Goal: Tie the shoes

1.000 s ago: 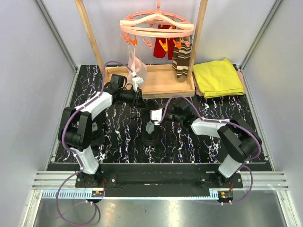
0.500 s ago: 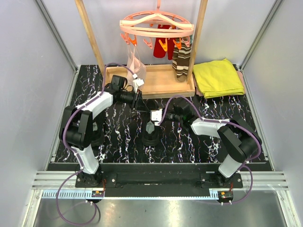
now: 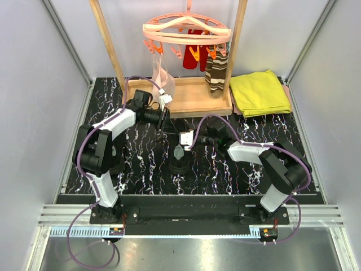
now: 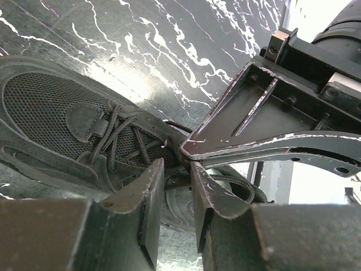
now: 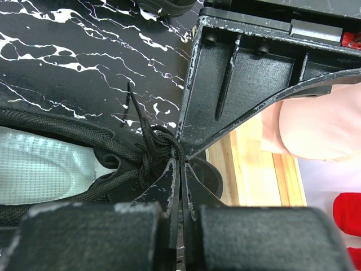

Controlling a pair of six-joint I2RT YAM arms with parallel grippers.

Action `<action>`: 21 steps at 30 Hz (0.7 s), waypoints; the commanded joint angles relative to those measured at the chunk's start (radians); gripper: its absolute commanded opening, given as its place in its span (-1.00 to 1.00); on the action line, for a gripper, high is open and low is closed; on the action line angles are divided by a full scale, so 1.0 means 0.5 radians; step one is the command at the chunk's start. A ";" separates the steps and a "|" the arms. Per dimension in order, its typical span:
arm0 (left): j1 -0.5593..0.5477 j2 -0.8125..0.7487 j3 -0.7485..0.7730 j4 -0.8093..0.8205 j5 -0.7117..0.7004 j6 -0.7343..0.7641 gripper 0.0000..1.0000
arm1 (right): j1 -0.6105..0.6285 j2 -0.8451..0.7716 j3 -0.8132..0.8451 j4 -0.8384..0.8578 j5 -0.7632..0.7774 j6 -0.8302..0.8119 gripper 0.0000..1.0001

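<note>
Black mesh and thin black laces [image 4: 121, 132] fill the left wrist view. The shoe [image 4: 51, 113] lies on the marbled black table [image 4: 141, 34], toe toward the left of that frame. The left gripper [image 4: 176, 168] sits low over the lacing with its two fingers a narrow gap apart, released rather than clenched. A strand crosses the gap, but I cannot tell whether either pad touches it. One finger of the right gripper [image 5: 181, 164] juts in from the right of that view, its tip at the same spot.

Right wrist view adds what the left lacks: the pale insole [image 5: 39, 169] inside the collar, and the laces bunched into a tangle right at the fingertips. The right gripper's fingers are pressed flat together there. Whether a strand is nipped between them I cannot tell. The edge of a second shoe [image 5: 163, 5] shows at the top of that frame, and a wooden tray [image 5: 248, 164] to the right.

Overhead view gives layout only. Both arms reach inward and meet mid-table, just in front of the tray. One of the shoes sits just nearside of them, pale insole showing; which one I cannot tell. Laces and finger gaps are too small to read from there.
</note>
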 commanded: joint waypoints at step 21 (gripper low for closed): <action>0.021 0.057 0.097 0.034 0.254 0.035 -0.18 | 0.023 -0.036 -0.004 0.078 -0.037 -0.061 -1.00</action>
